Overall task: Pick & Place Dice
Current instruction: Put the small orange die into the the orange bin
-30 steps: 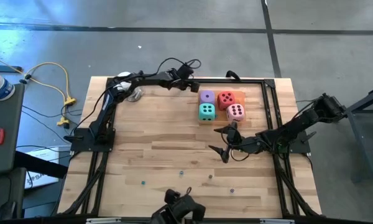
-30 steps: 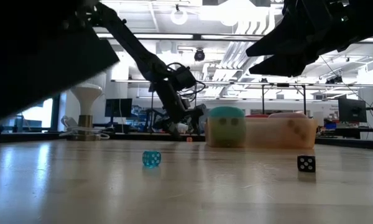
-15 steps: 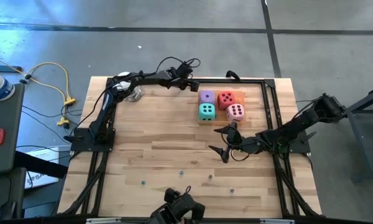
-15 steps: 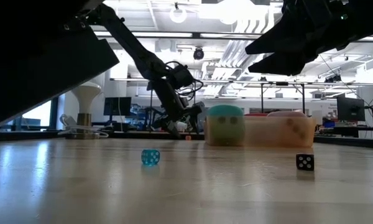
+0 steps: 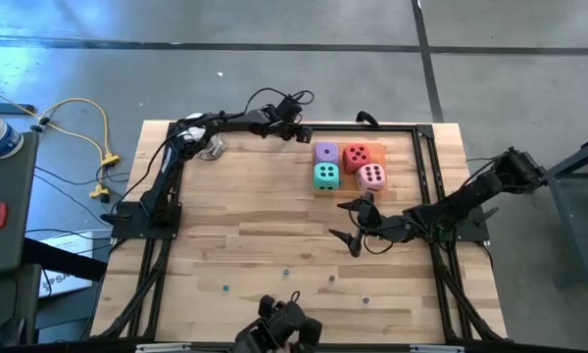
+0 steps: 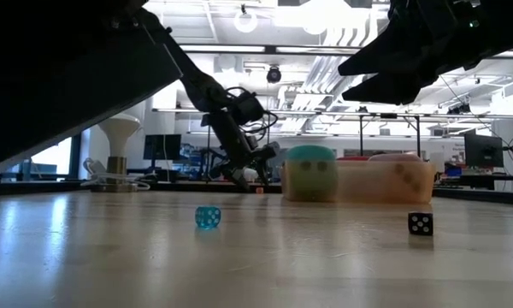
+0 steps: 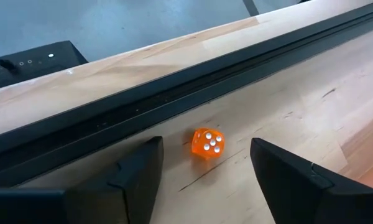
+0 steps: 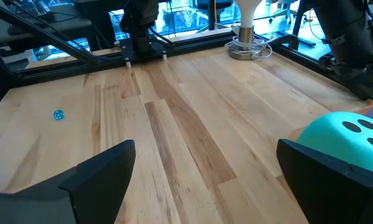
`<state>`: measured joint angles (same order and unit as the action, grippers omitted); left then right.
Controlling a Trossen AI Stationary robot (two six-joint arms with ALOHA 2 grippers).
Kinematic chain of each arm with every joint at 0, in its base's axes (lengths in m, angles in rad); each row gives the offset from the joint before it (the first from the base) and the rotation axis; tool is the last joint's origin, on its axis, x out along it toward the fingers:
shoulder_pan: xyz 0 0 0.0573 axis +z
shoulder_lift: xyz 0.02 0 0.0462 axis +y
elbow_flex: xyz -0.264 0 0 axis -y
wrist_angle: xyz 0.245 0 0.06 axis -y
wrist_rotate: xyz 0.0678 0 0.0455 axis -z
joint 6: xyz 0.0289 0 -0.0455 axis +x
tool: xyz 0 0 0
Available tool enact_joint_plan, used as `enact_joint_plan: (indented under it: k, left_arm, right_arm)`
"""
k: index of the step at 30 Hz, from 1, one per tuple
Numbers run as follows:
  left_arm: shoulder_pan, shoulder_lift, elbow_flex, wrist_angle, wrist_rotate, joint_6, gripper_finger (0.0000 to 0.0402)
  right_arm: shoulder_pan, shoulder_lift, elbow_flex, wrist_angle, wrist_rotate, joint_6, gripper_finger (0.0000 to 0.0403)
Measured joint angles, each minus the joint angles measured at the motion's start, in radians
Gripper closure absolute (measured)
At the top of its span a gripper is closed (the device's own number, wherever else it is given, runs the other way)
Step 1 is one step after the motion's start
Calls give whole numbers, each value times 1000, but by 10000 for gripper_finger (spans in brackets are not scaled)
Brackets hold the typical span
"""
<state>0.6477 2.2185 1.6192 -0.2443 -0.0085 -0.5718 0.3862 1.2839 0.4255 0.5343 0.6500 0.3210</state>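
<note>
Four big dice stand close together at the table's far right: purple (image 5: 325, 152), red (image 5: 356, 157), teal (image 5: 325, 176) and pink (image 5: 370, 176). The red one rests in an orange bin (image 5: 378, 150). My left gripper (image 5: 302, 135) reaches to the far edge, left of the purple die. It is open, and its fingers stand on either side of a tiny orange die (image 7: 207, 143) on the wood without touching it. My right gripper (image 5: 339, 220) hovers open, nearer than the teal die (image 8: 348, 134), with nothing between its fingers.
A black rail (image 7: 174, 93) runs along the far edge just behind the tiny orange die. A tiny blue die (image 6: 208, 217) and a tiny black one (image 6: 420, 224) lie on the near half. A white lamp-like object (image 5: 208, 147) stands at the far left.
</note>
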Motion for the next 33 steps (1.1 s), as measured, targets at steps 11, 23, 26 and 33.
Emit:
enact_joint_plan:
  k: [11,23,26,33]
  left_arm:
    - [8,3,28,-39,4,52,170]
    - [31,7,45,-86,20,71,170]
    - [31,8,47,-86,17,86,170]
    - [30,8,47,-89,10,118,176]
  right_arm:
    - [0,0,0,0,1,0,20]
    - [0,0,0,-1,1,-3,20]
    - [0,0,0,0,1,-3,20]
    - [0,0,0,0,1,-3,20]
